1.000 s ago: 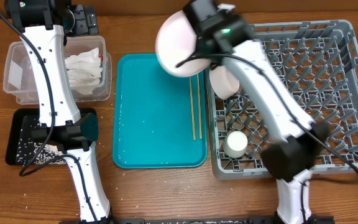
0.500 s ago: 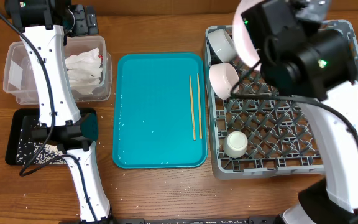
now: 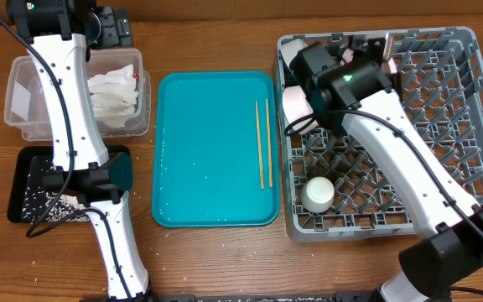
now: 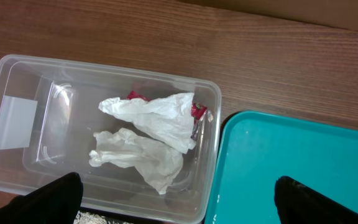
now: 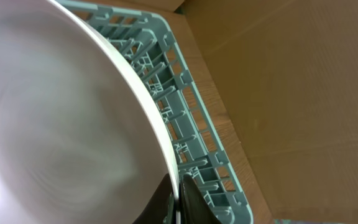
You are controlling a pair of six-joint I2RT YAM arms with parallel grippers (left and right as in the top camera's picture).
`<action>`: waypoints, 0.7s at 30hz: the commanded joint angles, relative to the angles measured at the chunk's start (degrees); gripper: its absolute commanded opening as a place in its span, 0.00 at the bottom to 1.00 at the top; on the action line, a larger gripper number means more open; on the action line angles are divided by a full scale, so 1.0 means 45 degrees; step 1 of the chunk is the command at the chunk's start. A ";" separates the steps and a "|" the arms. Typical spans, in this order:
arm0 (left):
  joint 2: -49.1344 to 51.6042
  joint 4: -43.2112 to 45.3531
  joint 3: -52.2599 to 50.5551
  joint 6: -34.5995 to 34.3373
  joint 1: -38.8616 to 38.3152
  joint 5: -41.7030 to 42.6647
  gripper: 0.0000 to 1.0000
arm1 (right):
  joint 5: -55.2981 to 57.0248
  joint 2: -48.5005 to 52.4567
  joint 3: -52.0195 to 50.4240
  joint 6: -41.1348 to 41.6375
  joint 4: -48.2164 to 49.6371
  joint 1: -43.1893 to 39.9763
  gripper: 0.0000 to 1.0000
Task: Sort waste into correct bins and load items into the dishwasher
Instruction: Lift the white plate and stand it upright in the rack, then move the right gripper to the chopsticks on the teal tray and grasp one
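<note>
Since a second ago, my right arm has swung the big plate (image 5: 61, 124) away from over the teal tray (image 3: 208, 176) and down into the far left part of the grey dish rack (image 3: 451, 126). From the wrist view, the plate stands on edge next to the rack's wall, and the right gripper (image 5: 178, 193) is pinched tight on its rim. My left gripper (image 4: 178, 183) hangs over the clear tub (image 3: 23, 122) with its jaws wide apart and nothing in them. A black tray (image 3: 19, 180) sits just in front of the tub. Two bowls (image 3: 296, 105) lie in the rack's far left corner and a cup (image 3: 318, 194) sits near the front. Two chopsticks (image 3: 262, 143) lie side by side on the teal tray's right side. Crumpled napkins (image 4: 154, 124) and a red wrapper are in the tub, and rice grains (image 3: 36, 205) are on the black tray.
</note>
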 commanded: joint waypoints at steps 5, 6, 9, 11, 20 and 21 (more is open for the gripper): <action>-0.0321 0.0010 0.0267 -0.0005 -0.0102 0.0107 1.00 | 0.0597 -0.0185 -0.1462 0.0160 0.1627 -0.0311 0.04; -0.0321 0.0010 0.0267 -0.0005 -0.0102 0.0112 1.00 | 0.0471 -0.0170 -0.1579 0.0160 0.1778 -0.0311 0.04; -0.0321 0.0010 0.0267 -0.0005 -0.0102 0.0107 1.00 | 0.0073 -0.0141 -0.1885 0.0165 0.2025 -0.0311 0.04; -0.0321 0.0010 0.0267 -0.0005 -0.0102 0.0112 1.00 | -0.0155 -0.0136 -0.2171 0.0165 0.2259 -0.0311 0.04; -0.0321 0.0010 0.0267 -0.0005 -0.0102 0.0107 1.00 | -0.1171 -0.0146 -0.2312 0.0170 0.2807 -0.0311 0.90; -0.0321 0.0010 0.0267 -0.0005 -0.0102 0.0107 1.00 | -0.1418 -0.0175 -0.2195 0.0165 0.2744 -0.0311 0.95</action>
